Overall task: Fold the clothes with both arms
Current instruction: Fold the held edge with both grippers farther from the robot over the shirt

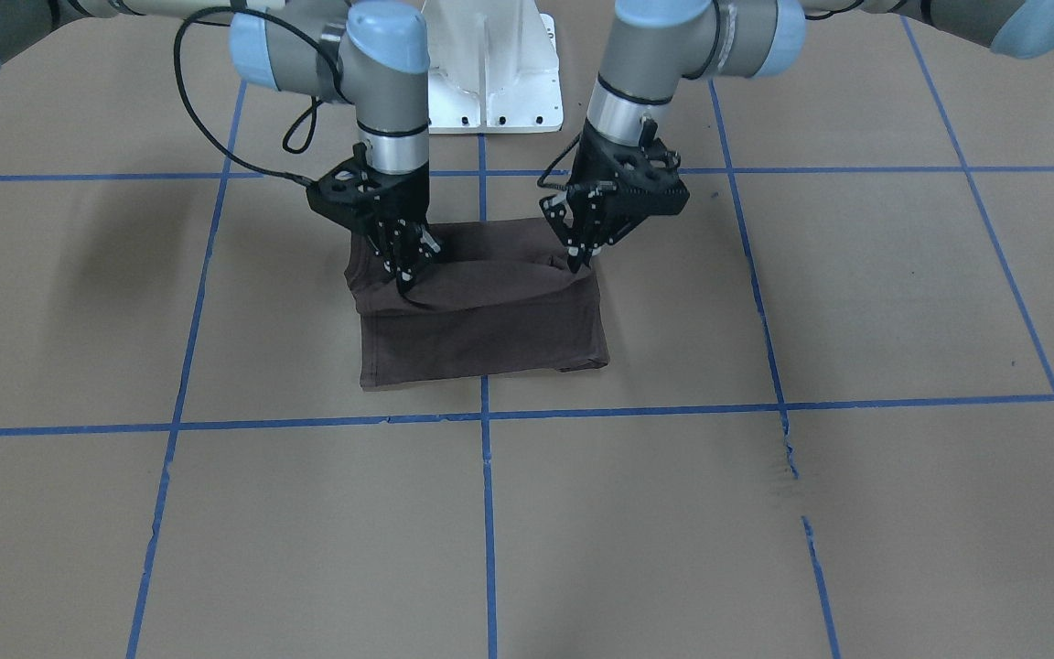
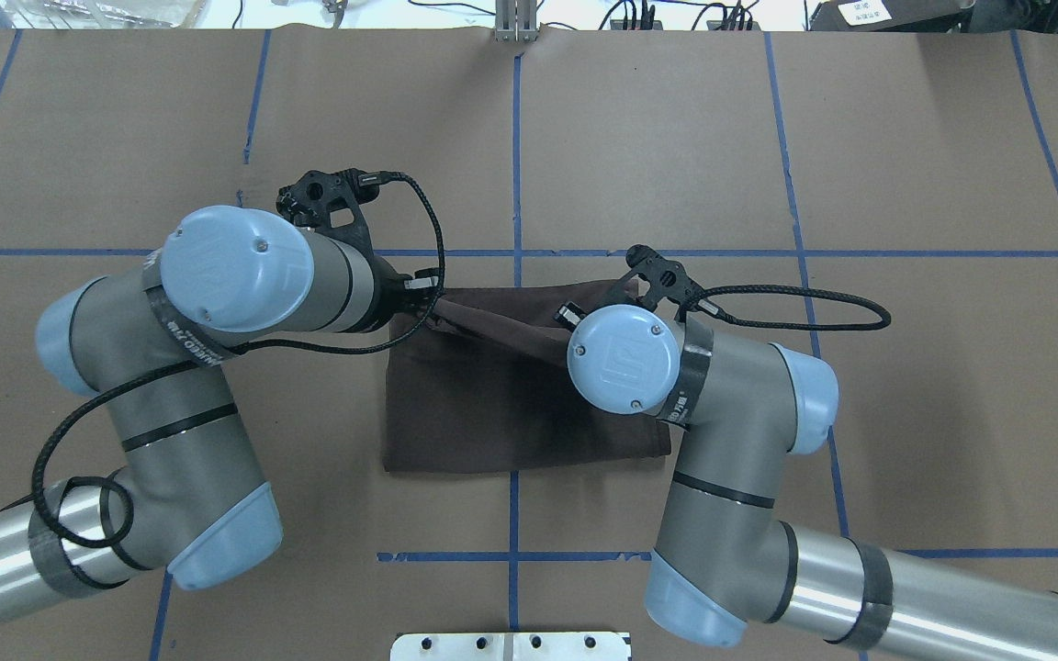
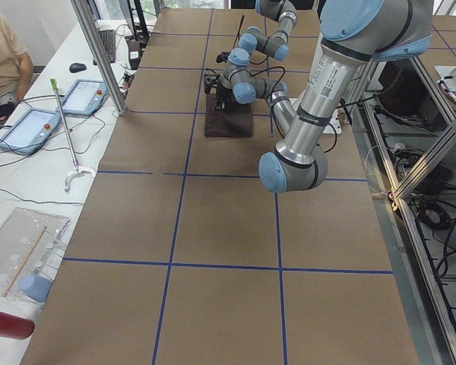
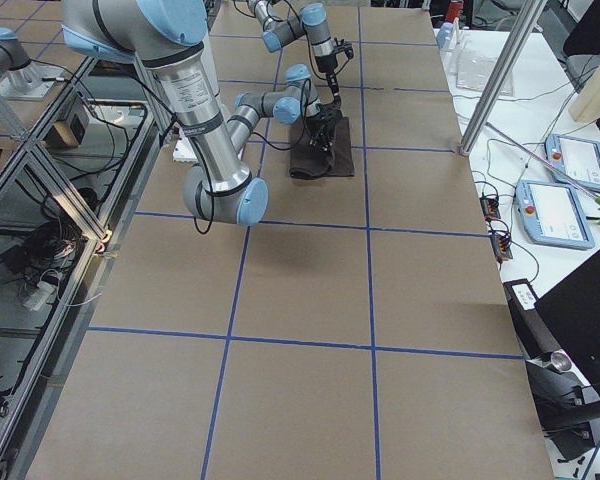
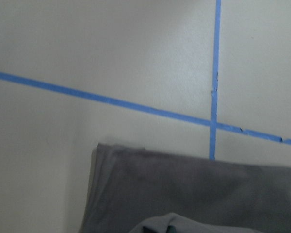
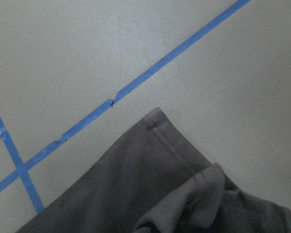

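Note:
The dark brown-grey T-shirt (image 1: 481, 343) lies folded into a rectangle at the table's middle, near the pedestal. My left gripper (image 1: 577, 261) and my right gripper (image 1: 406, 275) are each shut on one end of its raised edge, which sags between them above the flat lower layer. In the overhead view the T-shirt (image 2: 511, 413) shows with the left gripper (image 2: 426, 310) at its far left corner. The right gripper is hidden there under its own wrist. Both wrist views show the taped tabletop and the flat cloth (image 5: 194, 194) (image 6: 111, 194) below, with a lifted fold at the bottom edge.
Brown paper with blue tape lines (image 1: 486, 416) covers the table. The white bolted pedestal (image 1: 490, 73) stands just behind the shirt. A side table with tablets (image 3: 30, 125) and a seated operator (image 3: 0, 61) is off the far long edge.

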You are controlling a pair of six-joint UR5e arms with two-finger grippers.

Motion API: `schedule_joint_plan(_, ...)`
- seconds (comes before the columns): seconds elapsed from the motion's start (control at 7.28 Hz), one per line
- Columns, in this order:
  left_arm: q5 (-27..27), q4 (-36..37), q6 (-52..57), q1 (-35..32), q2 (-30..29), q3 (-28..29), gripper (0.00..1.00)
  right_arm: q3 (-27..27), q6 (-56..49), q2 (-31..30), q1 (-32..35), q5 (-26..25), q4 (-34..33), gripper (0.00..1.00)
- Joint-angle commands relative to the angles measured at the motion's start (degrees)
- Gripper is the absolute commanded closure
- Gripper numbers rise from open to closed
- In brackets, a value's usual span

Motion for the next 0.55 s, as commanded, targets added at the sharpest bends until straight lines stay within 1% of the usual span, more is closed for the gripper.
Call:
schedule_joint_plan(0.0,0.14,-6.22,0.27,-0.53,-0.83,8.62,1.00,-4.56,-0.79,1.78,1.13,0.14,2.35,1.00)
schedule_joint_plan(0.27,0.23,-9.22,0.18,-0.26,-0.66,12.24,1.00,-4.57,-2.10,1.78,1.74,0.84,2.36,1.00)
schedule_joint_plan(0.41,0.14,-9.58,0.18,-0.09,-0.40,12.42,1.00,-4.57,-4.37,1.78,2.01,1.28,2.44,1.00)
